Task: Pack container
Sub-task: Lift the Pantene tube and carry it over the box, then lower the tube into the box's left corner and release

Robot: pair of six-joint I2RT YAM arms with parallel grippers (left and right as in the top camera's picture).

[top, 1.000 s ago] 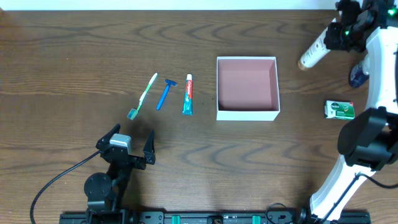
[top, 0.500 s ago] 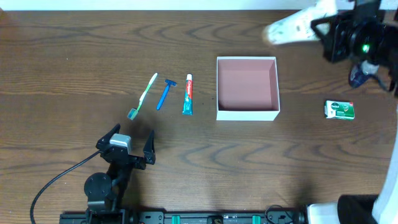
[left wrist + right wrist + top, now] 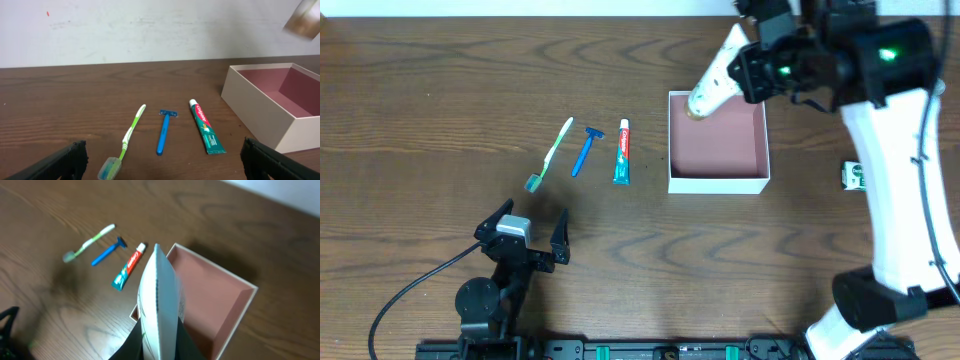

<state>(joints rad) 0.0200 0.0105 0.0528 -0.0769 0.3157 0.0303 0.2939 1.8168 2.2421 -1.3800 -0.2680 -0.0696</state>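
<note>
Fingers on right arm clamp white tube above the container.

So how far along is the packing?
Done: nothing; the container is empty. In hand: the right hand holds a white tube tilted above the container. Left: toothbrush, razor and toothpaste lie on the table left of it, soap packet to its right. The left hand is open, holding nothing.

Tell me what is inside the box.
Only bare pink floor shows inside the container. The white tube in the right tool hangs above its far corner, hiding that patch from overhead.
</note>
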